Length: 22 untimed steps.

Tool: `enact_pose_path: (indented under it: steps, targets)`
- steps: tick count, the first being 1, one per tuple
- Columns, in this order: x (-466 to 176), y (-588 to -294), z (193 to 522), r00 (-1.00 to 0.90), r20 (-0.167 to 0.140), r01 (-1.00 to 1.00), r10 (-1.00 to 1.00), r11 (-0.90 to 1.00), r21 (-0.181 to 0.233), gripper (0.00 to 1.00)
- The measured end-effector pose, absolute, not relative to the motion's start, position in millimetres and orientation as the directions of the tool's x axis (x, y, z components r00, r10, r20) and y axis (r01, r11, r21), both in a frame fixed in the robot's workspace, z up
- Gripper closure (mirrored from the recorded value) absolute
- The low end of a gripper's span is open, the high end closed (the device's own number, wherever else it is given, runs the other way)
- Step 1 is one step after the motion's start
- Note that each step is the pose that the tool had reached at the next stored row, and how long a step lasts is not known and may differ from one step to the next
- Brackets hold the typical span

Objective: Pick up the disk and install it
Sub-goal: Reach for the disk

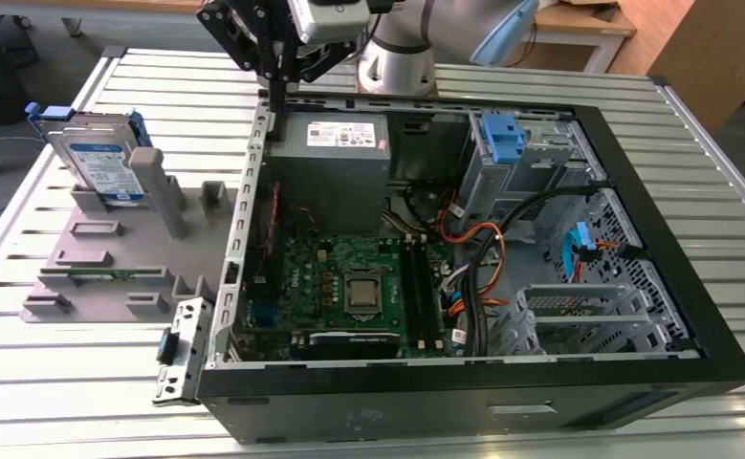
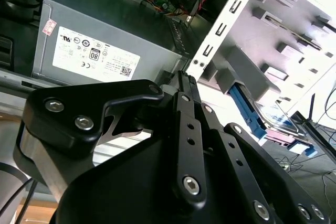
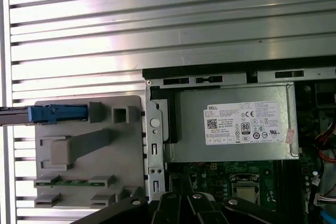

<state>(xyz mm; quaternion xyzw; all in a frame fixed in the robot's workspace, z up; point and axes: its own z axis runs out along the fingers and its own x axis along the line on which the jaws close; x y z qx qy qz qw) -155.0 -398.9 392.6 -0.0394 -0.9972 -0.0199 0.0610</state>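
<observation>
The disk (image 1: 101, 158), a silver drive with a white-and-blue label in a blue carrier, leans upright in the grey holder (image 1: 104, 258) on the exterior view's left. The first wrist view shows the disk (image 3: 52, 114) edge-on, and in the second wrist view the disk (image 2: 275, 118) sits behind the holder's posts. My gripper (image 1: 273, 96) hangs over the far left corner of the open computer case (image 1: 678, 287), to the right of the disk and apart from it. In both wrist views the gripper (image 2: 185, 80) (image 3: 184, 200) looks shut, with nothing held.
A grey power-supply box (image 1: 334, 143) with a white label lies inside the case just below the gripper. The motherboard (image 1: 346, 287), cables and a metal drive cage with a blue latch (image 1: 502, 139) fill the case. Everything rests on a slatted metal table (image 1: 40, 382).
</observation>
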Motion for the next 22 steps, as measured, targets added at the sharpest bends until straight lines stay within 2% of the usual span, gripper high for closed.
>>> enact_pose_path:
  steps: [22]
  targets:
    - [-161.4, -399.0, 392.5, -0.989, 0.123, 0.081, 0.076, 0.996, 0.035, 0.89]
